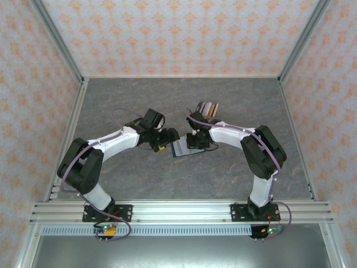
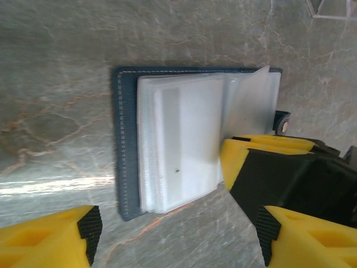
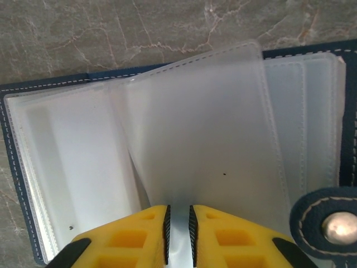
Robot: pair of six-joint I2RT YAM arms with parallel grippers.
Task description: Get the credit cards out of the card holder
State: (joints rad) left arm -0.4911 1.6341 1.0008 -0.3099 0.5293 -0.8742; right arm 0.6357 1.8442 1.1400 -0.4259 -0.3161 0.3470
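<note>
One open navy-blue folding card holder (image 1: 181,148) lies mid grey marbled bench (image 1: 178,180) | right gripper (image 3: 178,223) at its 3 o'clock is part open over one clear plastic sleeve (image 3: 212,139) | left gripper (image 2: 177,229) at 9 o'clock, jaws apart, empty.

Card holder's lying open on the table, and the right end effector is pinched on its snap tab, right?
Not quite. The card holder lies open on the table, but the right end effector is part open over a clear sleeve, not the snap tab, which sits free beside it. The right wrist view shows this.
</note>
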